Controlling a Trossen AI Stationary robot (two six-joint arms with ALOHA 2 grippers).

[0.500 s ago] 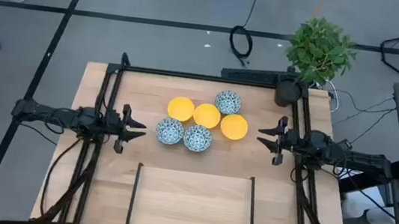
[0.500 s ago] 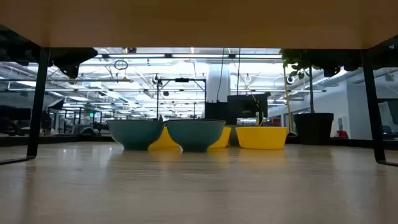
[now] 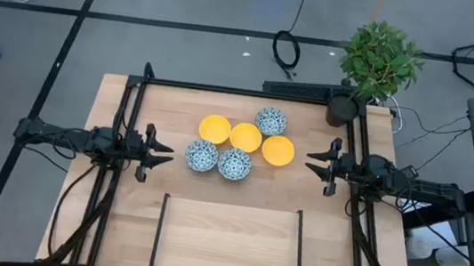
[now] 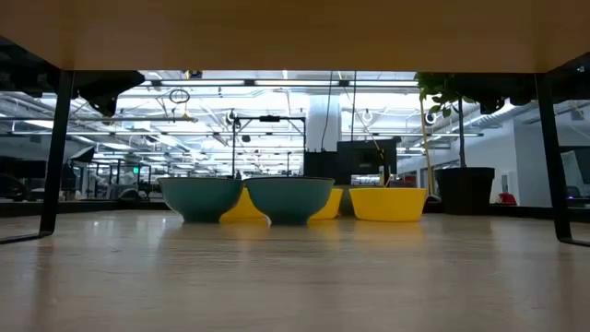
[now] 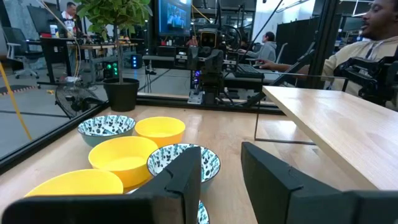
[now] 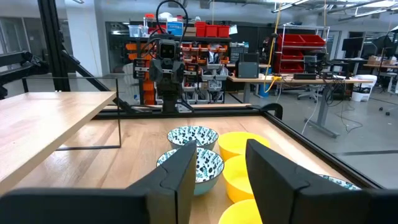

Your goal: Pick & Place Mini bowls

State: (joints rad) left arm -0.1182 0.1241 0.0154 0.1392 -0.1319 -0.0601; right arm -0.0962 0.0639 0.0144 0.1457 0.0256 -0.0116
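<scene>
At upper centre of the surface [image 3: 119,227] six bowls [image 3: 244,137] sit unmoved, left pincer [image 3: 161,153] and right pincer [image 3: 315,166] both open, empty.

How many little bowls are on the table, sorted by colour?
Yellow bowls: 3
Blue-patterned white bowls: 3
Total: 6, clustered on the table between the open left gripper and open right gripper.
</scene>
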